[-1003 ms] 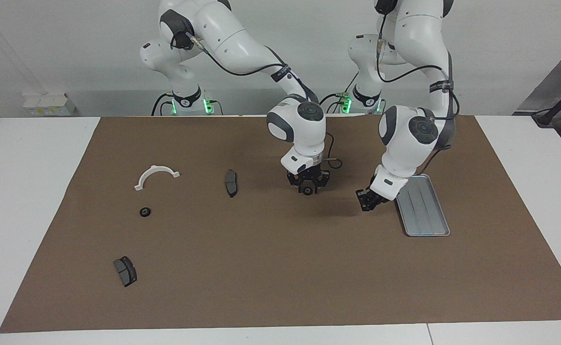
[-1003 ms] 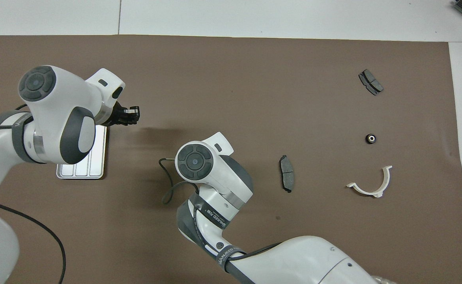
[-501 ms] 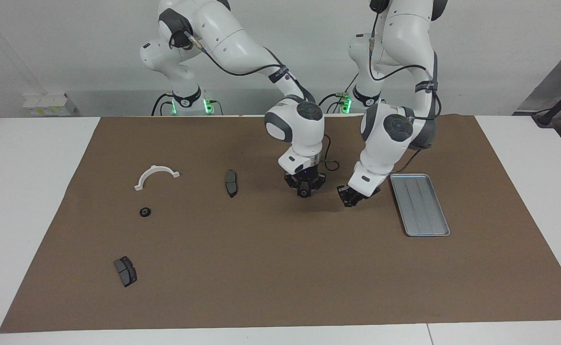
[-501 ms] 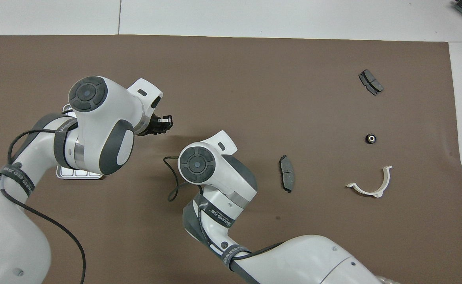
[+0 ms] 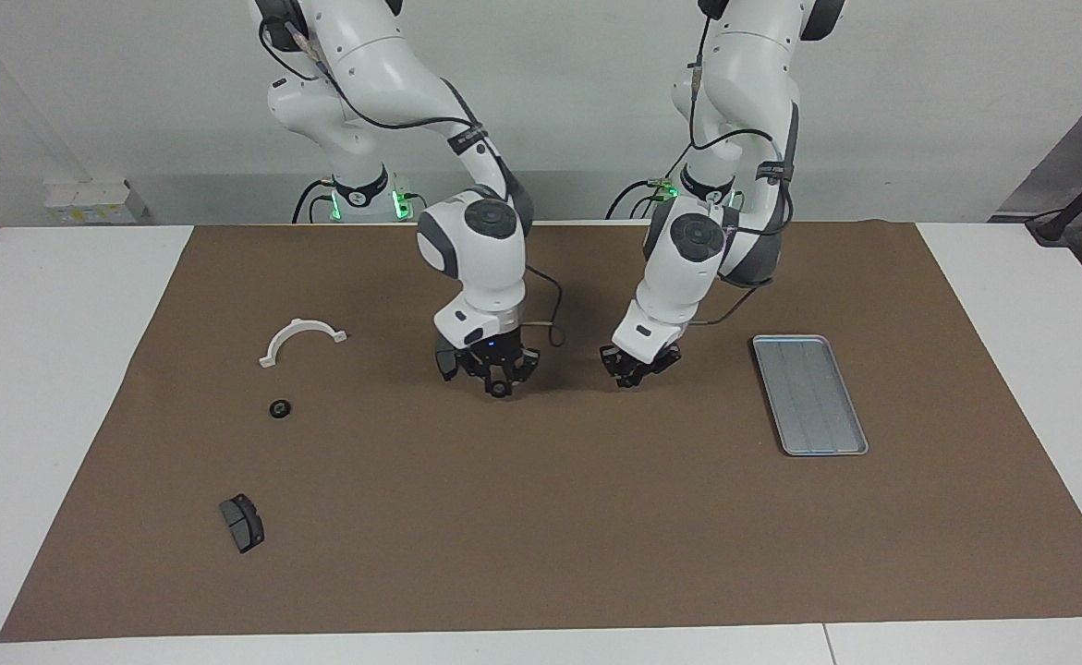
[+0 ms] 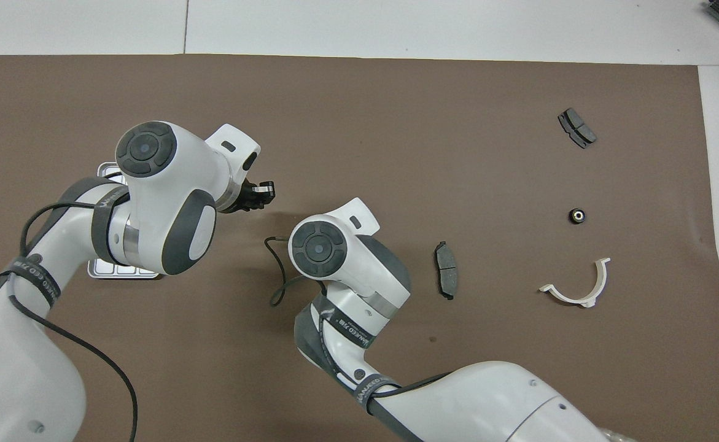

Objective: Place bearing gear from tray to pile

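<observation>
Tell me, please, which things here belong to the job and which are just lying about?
Job: empty tray, left gripper, right gripper, both over the brown mat.
Lying about: nearer brake pad, farther brake pad, white curved bracket, small black ring.

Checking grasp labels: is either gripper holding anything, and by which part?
Cannot be told. The tray is empty; the right gripper and the left gripper hang over the mat, with a dark round shape at the right's tip.
</observation>
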`<action>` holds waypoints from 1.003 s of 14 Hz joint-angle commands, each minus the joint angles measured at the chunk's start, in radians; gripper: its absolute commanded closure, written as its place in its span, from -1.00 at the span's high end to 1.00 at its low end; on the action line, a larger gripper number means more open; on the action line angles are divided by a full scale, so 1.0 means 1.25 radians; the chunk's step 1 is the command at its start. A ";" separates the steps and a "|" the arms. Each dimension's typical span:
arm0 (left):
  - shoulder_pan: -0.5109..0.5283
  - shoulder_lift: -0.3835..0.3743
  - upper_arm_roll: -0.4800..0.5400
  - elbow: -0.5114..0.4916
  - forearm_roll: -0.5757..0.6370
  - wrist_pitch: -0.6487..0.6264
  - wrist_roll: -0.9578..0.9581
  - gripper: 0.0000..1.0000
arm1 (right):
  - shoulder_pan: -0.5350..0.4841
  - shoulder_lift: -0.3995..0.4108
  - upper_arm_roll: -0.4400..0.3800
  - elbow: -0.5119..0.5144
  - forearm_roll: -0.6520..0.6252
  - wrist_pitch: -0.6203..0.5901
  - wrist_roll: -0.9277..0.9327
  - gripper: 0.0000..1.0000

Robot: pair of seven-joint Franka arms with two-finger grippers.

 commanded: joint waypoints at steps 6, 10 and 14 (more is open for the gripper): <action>0.054 -0.036 0.020 0.107 0.015 -0.128 0.015 1.00 | -0.193 -0.107 0.011 -0.162 0.001 0.036 -0.240 -1.00; 0.183 -0.034 0.021 0.302 0.047 -0.383 0.172 1.00 | -0.242 -0.115 0.012 -0.179 0.009 0.030 -0.297 -1.00; 0.246 -0.038 0.028 0.426 0.105 -0.600 0.274 1.00 | -0.238 -0.124 0.012 -0.166 0.011 0.025 -0.301 0.83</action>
